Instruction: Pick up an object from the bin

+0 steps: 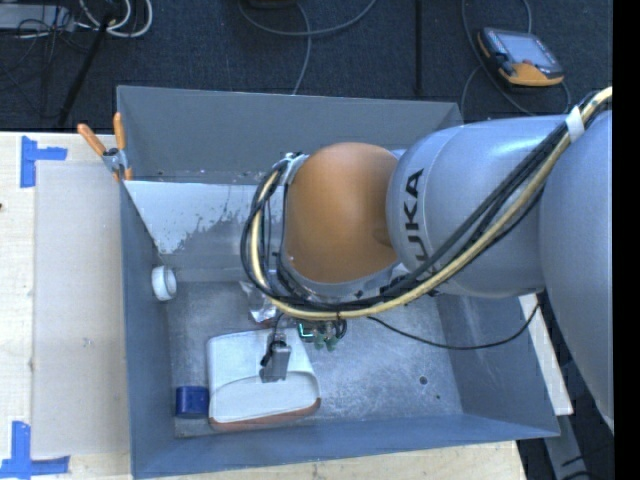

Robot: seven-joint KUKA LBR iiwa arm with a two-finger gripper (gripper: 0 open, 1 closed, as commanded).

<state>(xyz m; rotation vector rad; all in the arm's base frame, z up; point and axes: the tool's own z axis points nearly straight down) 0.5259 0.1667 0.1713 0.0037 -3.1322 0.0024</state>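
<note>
Place: robotics lab, clearly.
Arm: grey KUKA-lettered arm [480, 218], cable-wrapped, above the pincer [275, 361].
Bin: grey metal bin [450, 388] around the pincer.
Floor: dark carpet [200, 58] beyond it, cables [128, 10] trailing, orange-and-black devices [520, 56].

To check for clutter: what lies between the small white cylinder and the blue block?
Nothing: in the camera view, bare bin floor runs from the white cylinder to the blue block.

Grey bin [452, 370], white brown-edged pad [236, 366], blue block [192, 400], white cap [163, 283]
</note>
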